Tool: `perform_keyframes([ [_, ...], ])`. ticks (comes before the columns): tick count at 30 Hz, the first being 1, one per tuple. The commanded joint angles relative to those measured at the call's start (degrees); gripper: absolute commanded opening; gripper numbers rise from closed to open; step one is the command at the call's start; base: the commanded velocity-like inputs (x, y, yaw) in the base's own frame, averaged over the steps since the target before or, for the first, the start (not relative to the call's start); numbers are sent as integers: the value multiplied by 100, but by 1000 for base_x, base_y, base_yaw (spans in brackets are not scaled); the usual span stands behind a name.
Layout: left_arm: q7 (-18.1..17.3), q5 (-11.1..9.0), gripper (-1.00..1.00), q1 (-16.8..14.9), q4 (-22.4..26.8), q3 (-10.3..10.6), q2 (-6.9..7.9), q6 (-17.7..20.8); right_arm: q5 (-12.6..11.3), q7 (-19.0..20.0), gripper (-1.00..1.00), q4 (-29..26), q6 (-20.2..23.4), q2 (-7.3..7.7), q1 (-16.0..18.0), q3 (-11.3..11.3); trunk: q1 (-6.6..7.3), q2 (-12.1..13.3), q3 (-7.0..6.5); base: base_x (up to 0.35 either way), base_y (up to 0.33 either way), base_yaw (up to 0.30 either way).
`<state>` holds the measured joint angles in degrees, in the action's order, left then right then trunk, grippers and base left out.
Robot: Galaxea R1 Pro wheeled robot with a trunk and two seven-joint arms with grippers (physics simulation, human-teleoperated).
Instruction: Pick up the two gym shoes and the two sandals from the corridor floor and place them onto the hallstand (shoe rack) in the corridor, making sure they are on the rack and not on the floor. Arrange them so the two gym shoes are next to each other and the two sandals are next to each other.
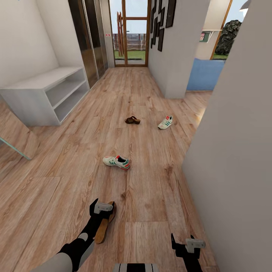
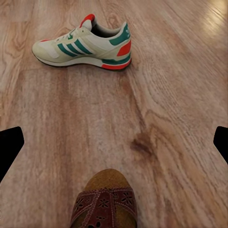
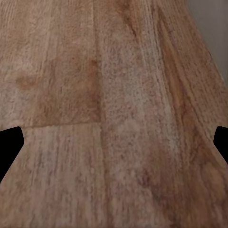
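- Step in hand: left tool (image 1: 102,215) hovering wide apart over the near sandal (image 1: 104,225) (right tool (image 1: 186,245) equally wide, idle).
- Next: lower, clamp sandal, carry to hallstand (image 1: 45,94).

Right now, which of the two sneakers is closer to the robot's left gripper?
The near gym shoe, lying just ahead of the left gripper. The far gym shoe sits further down the corridor, beside the far sandal.

sneakers (image 1: 116,162) (image 1: 165,122), sandals (image 1: 132,120) (image 1: 104,223) | floor (scattered) | rack (image 1: 45,94) bare
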<state>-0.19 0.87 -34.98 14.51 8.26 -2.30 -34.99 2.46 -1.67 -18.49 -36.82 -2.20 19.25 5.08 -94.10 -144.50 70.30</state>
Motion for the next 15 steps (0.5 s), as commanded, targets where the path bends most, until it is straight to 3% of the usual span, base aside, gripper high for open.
perform_keyframes([
  [1, 0, 0, 100, 0, 0, 0, 0, 0, 0, 0, 100, 0, 0, 0, 0, 0, 0, 0, 0, 3, 0, 0],
  [15, -2, -1, 100, 19, -5, 1, 7, 0, 0, 0, 100, -4, 3, 4, 0, 2, 0, 0, 0, 1, 0, 0],
])
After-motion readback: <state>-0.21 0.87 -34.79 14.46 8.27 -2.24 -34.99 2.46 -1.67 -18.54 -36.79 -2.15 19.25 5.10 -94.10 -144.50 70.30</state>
